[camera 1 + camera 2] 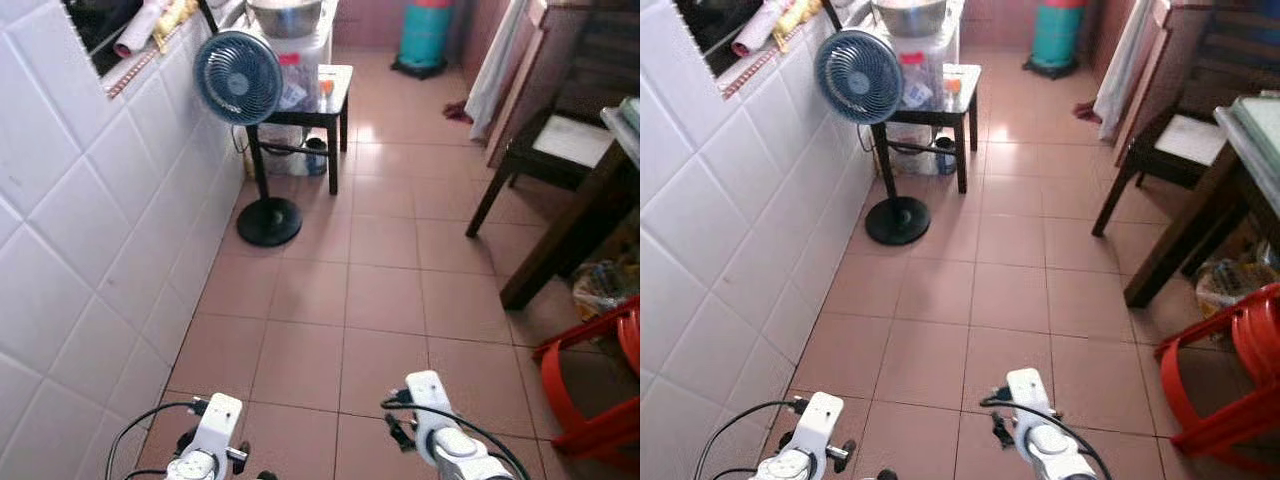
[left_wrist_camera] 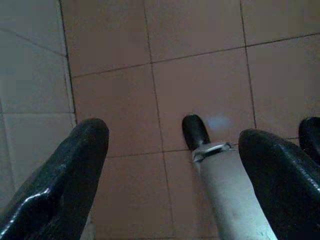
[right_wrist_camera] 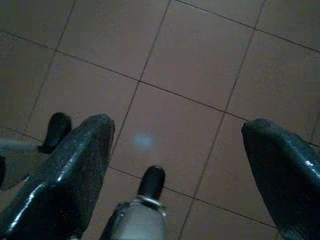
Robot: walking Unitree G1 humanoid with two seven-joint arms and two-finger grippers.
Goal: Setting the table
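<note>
Both arms hang low at the bottom of the head views, the left arm near the tiled wall and the right arm beside it. In the left wrist view my left gripper is open, its black fingers spread wide over the pink floor tiles with nothing between them. My right gripper is open too, empty above the floor. A dark wooden table with a corner and leg showing stands at the right edge, with a wooden chair pulled up next to it.
A blue pedestal fan stands by the white tiled wall on the left. Behind it a small black side table carries a metal bowl and containers. A red plastic stool lies at the lower right. A teal gas cylinder stands far back.
</note>
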